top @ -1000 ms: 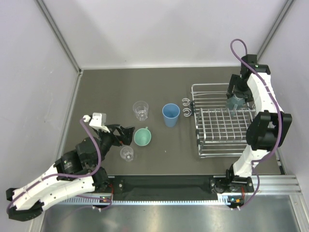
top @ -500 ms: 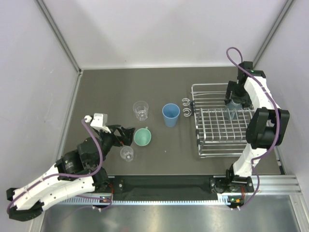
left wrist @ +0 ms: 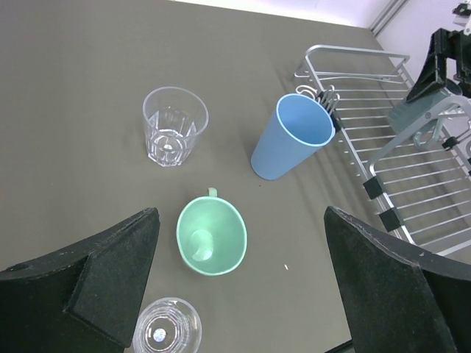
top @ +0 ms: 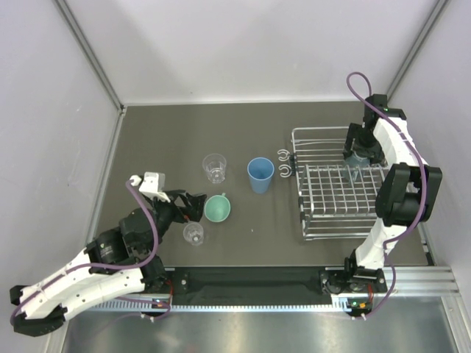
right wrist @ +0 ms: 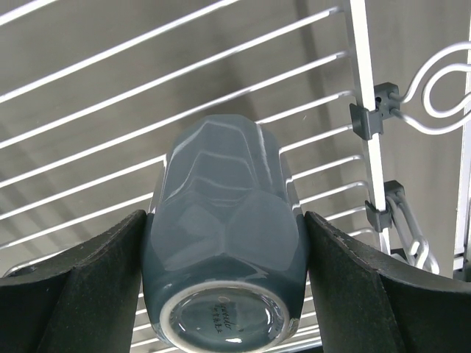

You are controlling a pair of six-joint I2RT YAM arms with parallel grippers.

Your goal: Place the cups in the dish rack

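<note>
Cups nearest the arm bases: small clear tumbler (top: 193, 233), then green mug (top: 216, 209), both well left of the dish rack (top: 331, 198). Over them hovers the left gripper (left wrist: 246, 294), jaws wide, holding nothing. Farther back stands the larger clear tumbler (top: 214, 168). The blue tumbler (top: 260, 175) stands between it and the rack's hooks (top: 282, 163). At the rack's far end, the right gripper (right wrist: 224, 294) clamps an inverted slate-blue cup (right wrist: 221, 213). Dark matte table (top: 162, 132); pale walls (top: 243, 44).
</note>
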